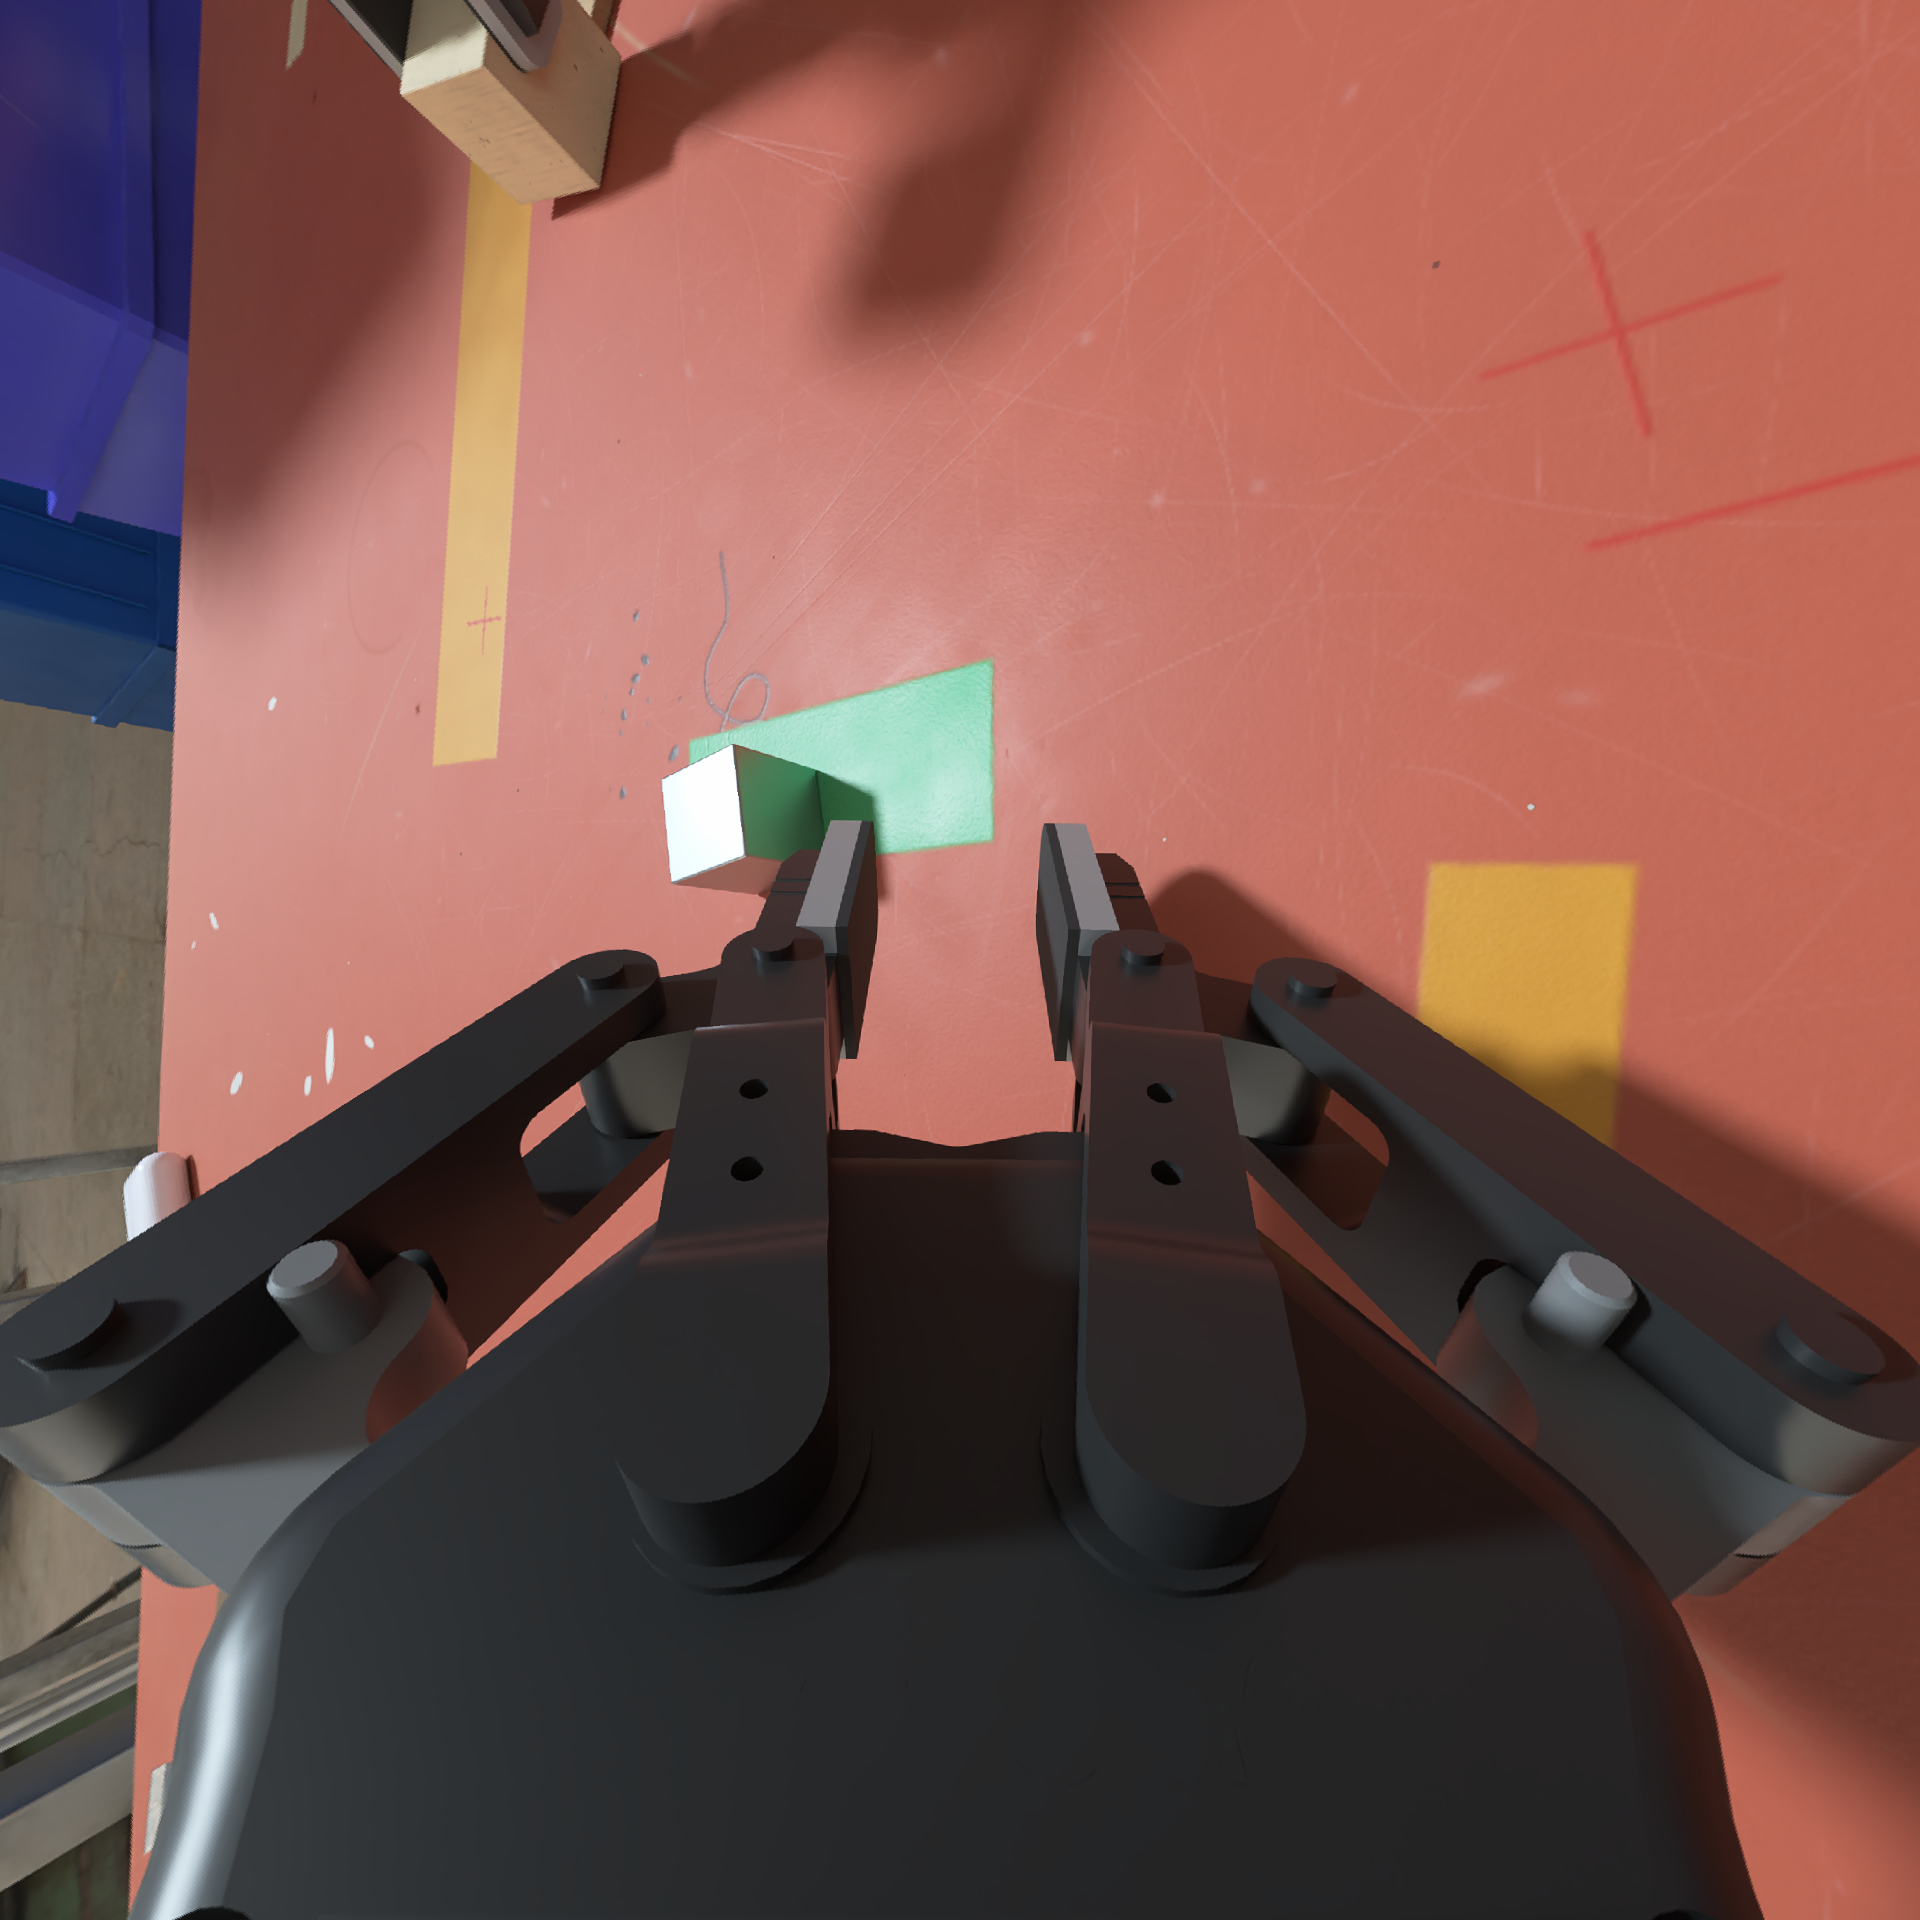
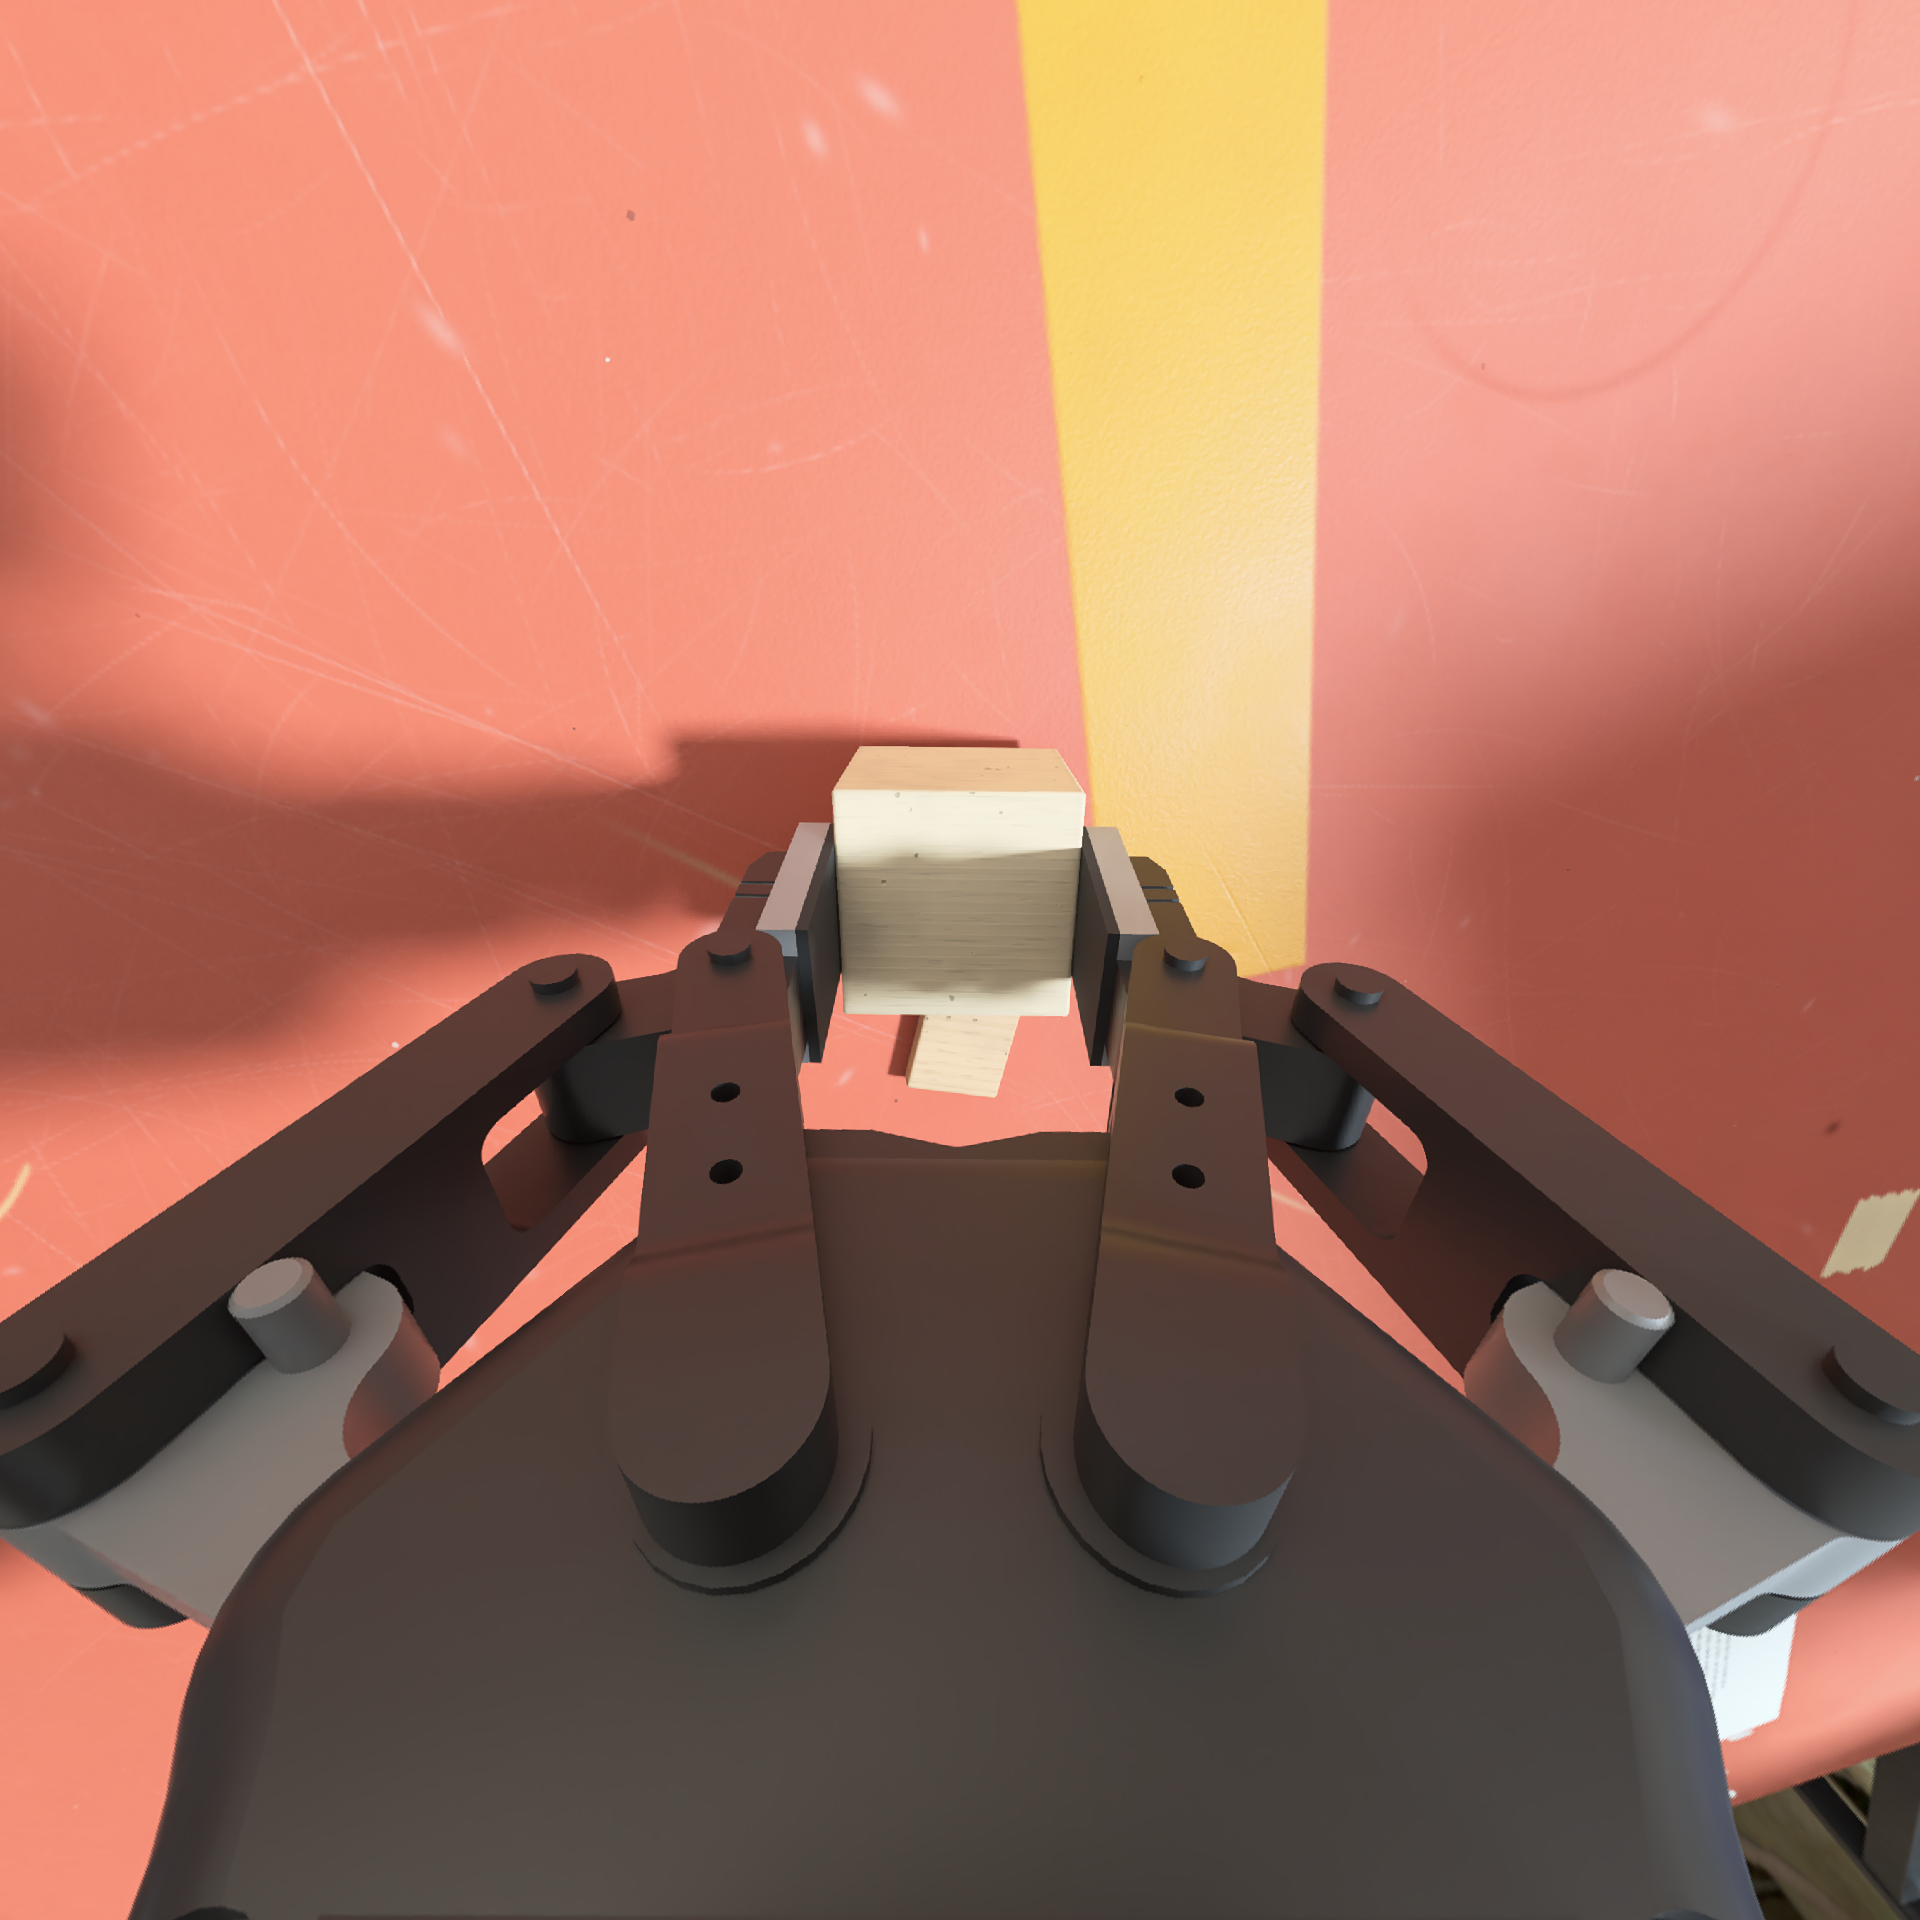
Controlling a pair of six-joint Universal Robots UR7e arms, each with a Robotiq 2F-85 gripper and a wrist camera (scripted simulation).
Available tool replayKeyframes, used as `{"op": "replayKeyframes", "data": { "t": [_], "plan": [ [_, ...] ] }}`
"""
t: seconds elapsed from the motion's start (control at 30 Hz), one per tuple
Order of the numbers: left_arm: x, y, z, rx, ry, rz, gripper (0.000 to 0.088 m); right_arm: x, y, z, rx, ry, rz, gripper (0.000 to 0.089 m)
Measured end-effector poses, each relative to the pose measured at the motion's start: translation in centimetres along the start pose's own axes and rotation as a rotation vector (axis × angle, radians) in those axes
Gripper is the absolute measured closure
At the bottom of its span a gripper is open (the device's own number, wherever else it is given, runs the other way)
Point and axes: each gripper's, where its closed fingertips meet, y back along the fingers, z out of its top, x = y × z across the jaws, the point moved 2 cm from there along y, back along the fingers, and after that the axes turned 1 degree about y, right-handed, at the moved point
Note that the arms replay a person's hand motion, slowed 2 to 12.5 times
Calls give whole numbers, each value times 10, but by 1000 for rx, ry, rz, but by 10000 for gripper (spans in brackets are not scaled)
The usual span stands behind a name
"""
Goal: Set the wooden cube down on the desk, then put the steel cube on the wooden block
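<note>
The pale wooden cube [image 2: 956, 894] sits between the pads of my right gripper [image 2: 956, 914], which is shut on it just above the red desk [image 2: 520, 468]; its shadow lies close beneath and to the left. The same cube [image 1: 520, 114] shows at the top left of the left wrist view, held by the other gripper's fingers. The shiny steel cube [image 1: 717, 821] rests on the desk at the edge of a green patch [image 1: 914, 758]. My left gripper [image 1: 951, 862] is open and empty, just right of the steel cube, its left fingertip [image 1: 842, 873] close beside it.
A long yellow stripe [image 1: 483, 468] and a yellow rectangle [image 1: 1522, 987] are marked on the desk, with red crosses [image 1: 1621, 332] at the far right. A blue bin [image 1: 83, 364] stands past the desk's left edge. A small wood-coloured piece [image 2: 961, 1055] lies under the held cube.
</note>
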Motion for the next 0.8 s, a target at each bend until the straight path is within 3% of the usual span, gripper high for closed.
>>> {"op": "replayKeyframes", "data": {
  "t": [0.4, 0.43, 0.47, 0.5, 0.67, 0.8],
  "plan": [
    [0, 0, 0, 0, -2, -1, 599, 1, 0, 3, 13, -9, 19, 512],
    [0, 0, 0, 0, -2, -1, 599, 1, 0, 3, 12, -11, 15, 481],
    [0, 0, 0, 1, -2, -1, 599, 1, 1, 4, 11, -14, 10, 323],
    [0, 0, 0, 1, -2, -1, 599, 0, 2, 4, 13, -17, 5, 220],
    [0, 0, 0, 3, -3, 0, 599, -5, 15, -5, 63, -58, -45, 200],
    [0, 0, 0, 4, -5, -1, 600, -11, 36, -12, 82, -134, -114, 210]
  ]
}}
